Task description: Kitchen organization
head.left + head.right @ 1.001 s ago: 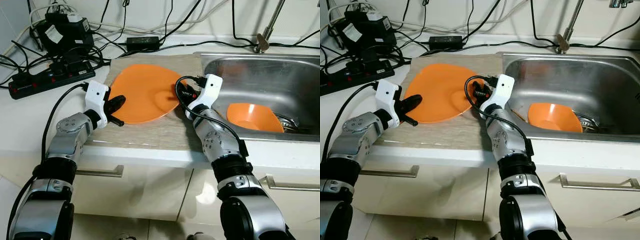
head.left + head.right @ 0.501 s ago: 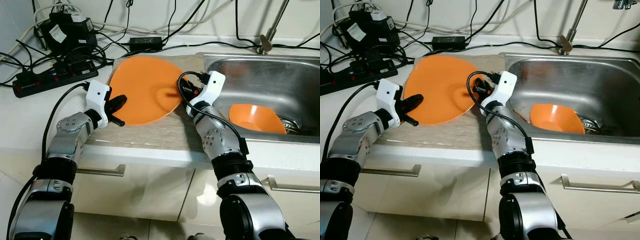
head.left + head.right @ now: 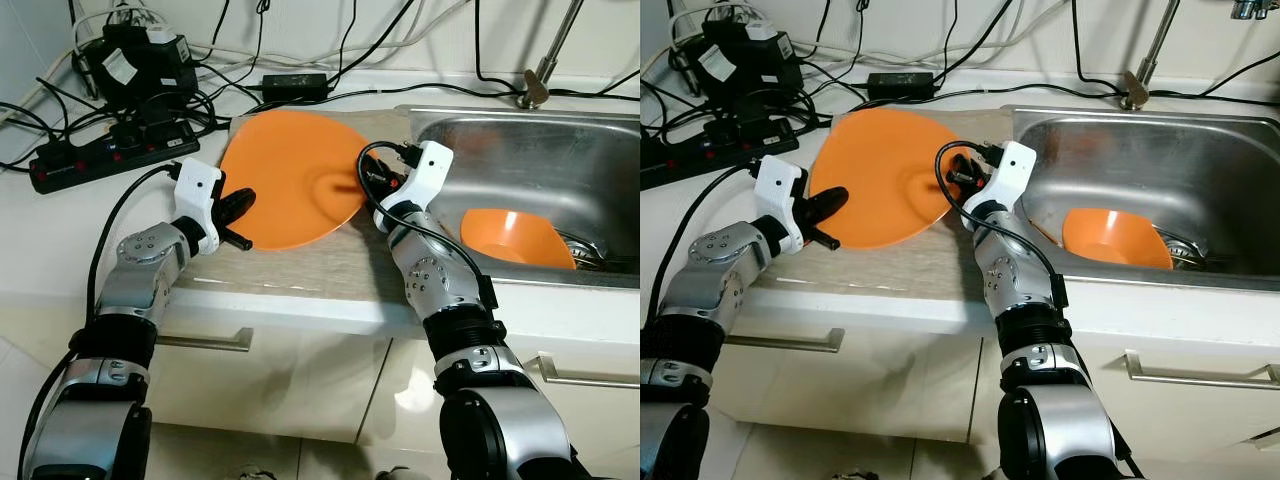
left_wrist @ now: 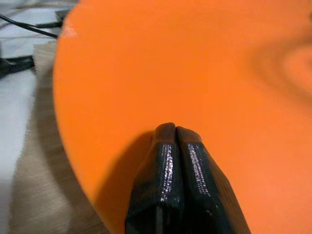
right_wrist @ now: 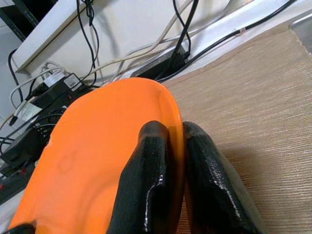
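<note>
At the sink-side rim of the orange plate [image 3: 290,178], the right gripper [image 5: 176,161] pinches the edge between its two black fingers [image 5: 146,185], one on each face of the plate, and holds that side tilted up off the beige mat [image 3: 300,268]. On the opposite rim of the plate, the left gripper [image 3: 236,206] sits with its fingers [image 4: 170,180] pressed together, tips against the plate's surface near the edge; nothing is held between them. Under the plate lies the mat, spread on the white counter [image 3: 50,250], and the plate's lower edge rests toward the mat's front edge. Beside the plate on the right arm's side is the steel sink [image 3: 560,150], and in it an orange bowl [image 3: 512,236] lies tipped, next to some metal pieces too small to make out. Behind the plate, toward the wall, a black power adapter [image 3: 292,83] and a tangle of black cables [image 3: 350,50] run along the counter. Farther from the plate on the left arm's side sit a black power strip [image 3: 100,155] and a black device [image 3: 135,62] with more cables around them. Below the counter, well in front of the plate, are white drawers with metal handles [image 3: 205,340].
</note>
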You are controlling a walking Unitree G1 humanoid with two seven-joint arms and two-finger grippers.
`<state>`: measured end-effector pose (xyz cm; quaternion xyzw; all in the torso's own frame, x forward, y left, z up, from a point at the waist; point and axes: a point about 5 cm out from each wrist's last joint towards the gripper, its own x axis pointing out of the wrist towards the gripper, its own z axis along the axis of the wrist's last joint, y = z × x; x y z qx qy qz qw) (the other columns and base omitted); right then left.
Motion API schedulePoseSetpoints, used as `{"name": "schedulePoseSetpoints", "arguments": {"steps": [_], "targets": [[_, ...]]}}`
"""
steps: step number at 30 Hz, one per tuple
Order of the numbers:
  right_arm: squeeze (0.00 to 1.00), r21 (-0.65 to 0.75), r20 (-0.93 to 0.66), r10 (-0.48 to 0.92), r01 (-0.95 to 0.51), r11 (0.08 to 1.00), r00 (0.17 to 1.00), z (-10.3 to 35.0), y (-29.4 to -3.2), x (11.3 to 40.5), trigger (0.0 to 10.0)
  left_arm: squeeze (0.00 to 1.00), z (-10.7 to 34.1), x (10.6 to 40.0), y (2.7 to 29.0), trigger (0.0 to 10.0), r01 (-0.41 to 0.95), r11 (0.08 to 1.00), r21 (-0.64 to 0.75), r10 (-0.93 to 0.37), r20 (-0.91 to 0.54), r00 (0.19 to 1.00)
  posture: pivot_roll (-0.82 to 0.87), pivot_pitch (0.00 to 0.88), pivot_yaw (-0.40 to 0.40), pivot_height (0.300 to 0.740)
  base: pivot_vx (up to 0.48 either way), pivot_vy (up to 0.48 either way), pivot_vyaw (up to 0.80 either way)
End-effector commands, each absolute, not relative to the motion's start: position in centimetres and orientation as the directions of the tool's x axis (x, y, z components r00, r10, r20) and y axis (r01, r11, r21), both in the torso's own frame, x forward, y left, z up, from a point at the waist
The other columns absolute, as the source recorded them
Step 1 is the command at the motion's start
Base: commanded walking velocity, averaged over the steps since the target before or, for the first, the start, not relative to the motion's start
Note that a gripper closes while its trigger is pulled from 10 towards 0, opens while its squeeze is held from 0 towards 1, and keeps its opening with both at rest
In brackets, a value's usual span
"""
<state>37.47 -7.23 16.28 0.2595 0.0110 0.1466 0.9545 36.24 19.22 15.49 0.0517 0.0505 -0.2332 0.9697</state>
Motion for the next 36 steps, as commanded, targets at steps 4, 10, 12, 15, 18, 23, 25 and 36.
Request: {"name": "schedulePoseSetpoints", "arguments": {"steps": [4,10,12,15,18,23,25,36], "targets": [[0.0,0.463,-0.025,0.342,-0.293,0.837,0.939,14.4,-5.8,36.8,0.0,0.0,17.4,37.1,19.5,10.0,0.387,0.919,0.076,-0.384,-0.051,0.922,-0.02,0.02,0.022,0.715,0.0,0.0,0.0],[0.0,0.463,-0.03,0.339,-0.288,0.838,0.94,14.2,-5.9,36.7,0.0,0.0,18.1,37.3,19.6,10.0,0.363,0.929,0.068,-0.362,-0.028,0.932,-0.02,0.018,0.025,0.715,0.0,0.0,0.0],[0.0,0.463,-0.031,0.339,-0.287,0.839,0.94,14.2,-5.9,36.7,0.0,0.0,18.2,37.3,19.6,10.0,0.359,0.931,0.067,-0.358,-0.022,0.933,-0.02,0.018,0.025,0.715,0.0,0.0,0.0],[0.0,0.462,-0.033,0.337,-0.284,0.84,0.941,14.1,-5.9,36.7,0.0,0.0,18.8,37.4,19.9,10.0,0.347,0.936,0.065,-0.347,-0.008,0.938,-0.02,0.017,0.028,0.715,0.0,0.0,0.0],[0.0,0.458,-0.033,0.336,-0.284,0.842,0.941,14.0,-5.9,36.6,0.0,0.0,19.1,37.3,20.3,10.0,0.337,0.939,0.068,-0.338,-0.002,0.941,-0.02,0.017,0.03,0.715,0.0,0.0,0.0],[0.0,0.448,-0.031,0.333,-0.285,0.847,0.942,13.9,-6.0,36.7,0.0,0.0,19.3,36.7,21.7,10.0,0.305,0.949,0.082,-0.306,0.001,0.952,-0.01,0.017,0.031,0.715,0.0,0.0,0.0],[0.0,0.447,-0.03,0.332,-0.284,0.848,0.943,13.9,-6.0,36.7,0.0,0.0,19.4,36.6,22.0,10.0,0.297,0.951,0.085,-0.299,0.005,0.954,-0.01,0.017,0.032,0.715,0.0,0.0,0.0],[0.0,0.44,-0.026,0.331,-0.287,0.851,0.943,14.0,-6.1,36.8,0.0,0.0,20.2,34.6,23.9,10.0,0.248,0.964,0.094,-0.251,0.024,0.968,0.01,0.013,0.028,0.715,0.0,0.0,0.0]]}}
